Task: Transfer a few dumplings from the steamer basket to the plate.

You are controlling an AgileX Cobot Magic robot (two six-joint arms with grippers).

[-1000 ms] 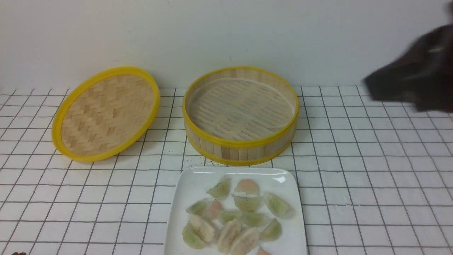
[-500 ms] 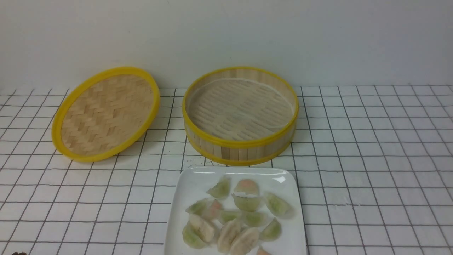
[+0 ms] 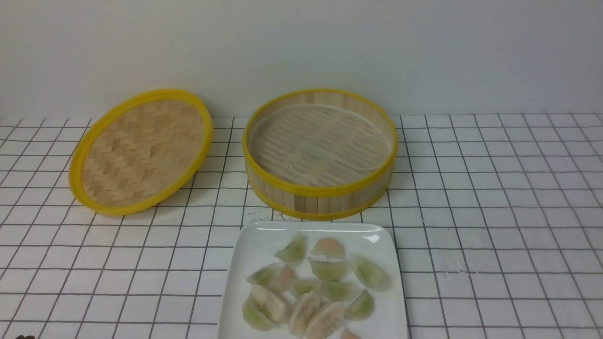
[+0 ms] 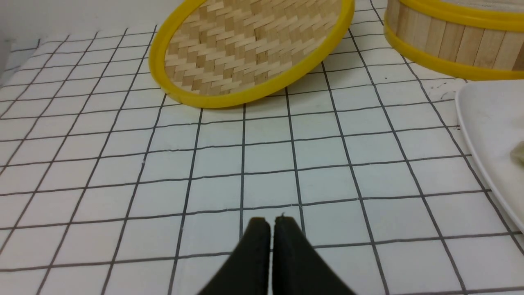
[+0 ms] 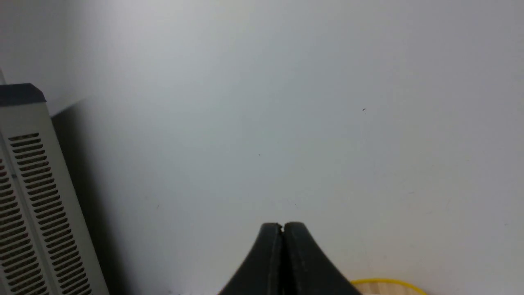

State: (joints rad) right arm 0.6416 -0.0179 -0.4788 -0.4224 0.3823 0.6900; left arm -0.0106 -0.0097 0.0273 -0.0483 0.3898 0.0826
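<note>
Dumplings [image 3: 313, 287] are lying heaped on the plate [image 3: 245, 263]. Right tool [image 5: 282, 226], pressed together and empty, is now gone from the front view; left tool [image 4: 270, 223] is resting pressed together over the counter [image 3: 494, 212]. Basket [image 3: 320, 193] is sitting empty, so the transfer hasn't begun.

You see woven bamboo lid [image 3: 141, 150] far left, round slatted bamboo steamer basket [image 3: 320, 188] right of it, white squarish plate [image 3: 249, 254] near, translucent half-moon dumplings [image 3: 315, 287] on it.

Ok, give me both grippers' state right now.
Left gripper: closed, holding nothing.
Right gripper: closed, holding nothing.
</note>
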